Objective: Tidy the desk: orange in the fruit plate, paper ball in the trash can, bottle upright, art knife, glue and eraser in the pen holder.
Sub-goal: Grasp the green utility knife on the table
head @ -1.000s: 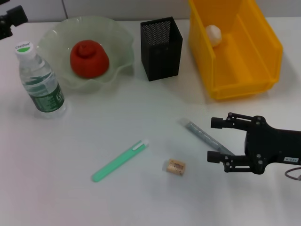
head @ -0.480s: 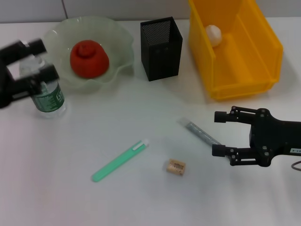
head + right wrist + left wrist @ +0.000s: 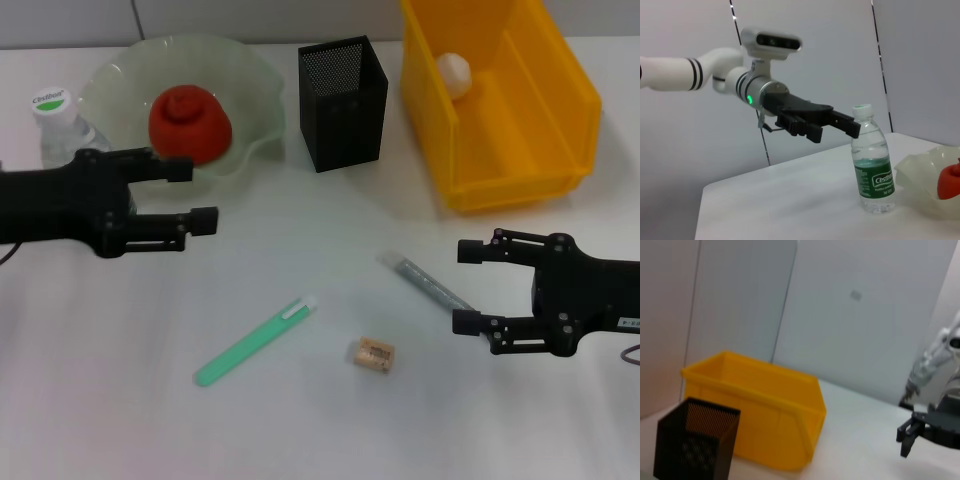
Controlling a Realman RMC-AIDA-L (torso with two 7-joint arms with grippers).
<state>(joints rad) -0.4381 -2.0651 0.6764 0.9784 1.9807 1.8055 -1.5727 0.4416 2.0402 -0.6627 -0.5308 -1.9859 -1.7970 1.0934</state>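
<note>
We see the grey glue stick (image 3: 428,281) lying on the table (image 3: 300,420), its long axis running diagonally into the empty, wide-open right hand (image 3: 465,286), far nearer than the equally open, empty left hand (image 3: 192,193).

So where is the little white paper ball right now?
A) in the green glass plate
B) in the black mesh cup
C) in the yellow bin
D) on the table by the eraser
C: the paper ball lies inside the yellow trash can, against its inner wall.
</note>
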